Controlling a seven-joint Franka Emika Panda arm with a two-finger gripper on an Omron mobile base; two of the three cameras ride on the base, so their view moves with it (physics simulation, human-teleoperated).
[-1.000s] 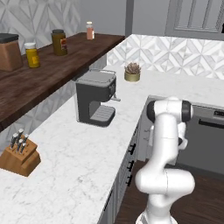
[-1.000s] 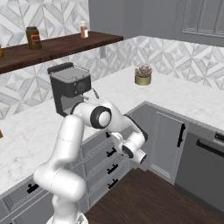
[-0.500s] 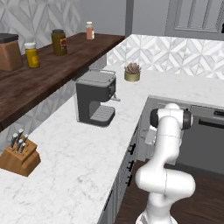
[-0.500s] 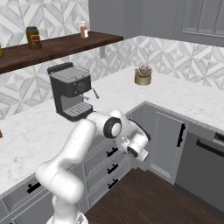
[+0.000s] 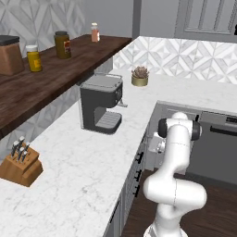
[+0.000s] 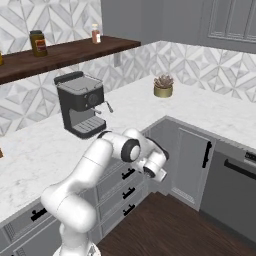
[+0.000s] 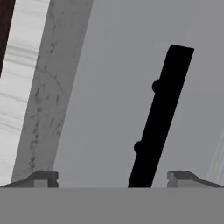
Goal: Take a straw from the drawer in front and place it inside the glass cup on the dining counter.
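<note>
1. My jaws stand spread full wide, holding nothing. In the hand view the tips of my gripper (image 7: 111, 178) frame a black bar handle (image 7: 159, 118) on a flat grey front, close ahead, not yet touched.
2. Change: over the last second my arm (image 5: 177, 152) has moved only slightly at the cabinet face below the marble top (image 5: 92, 157). I judge this the reach for the drawer (image 7: 109, 96) pull; it is shut.
3. Straw unseen, presumably inside.
4. Hidden: my gripper (image 6: 156, 170) sits against the fronts, fingers hard to make out. Glass cup and dining counter unlocated.
5. Coffee machine (image 6: 80, 102) stands above, well clear.
</note>
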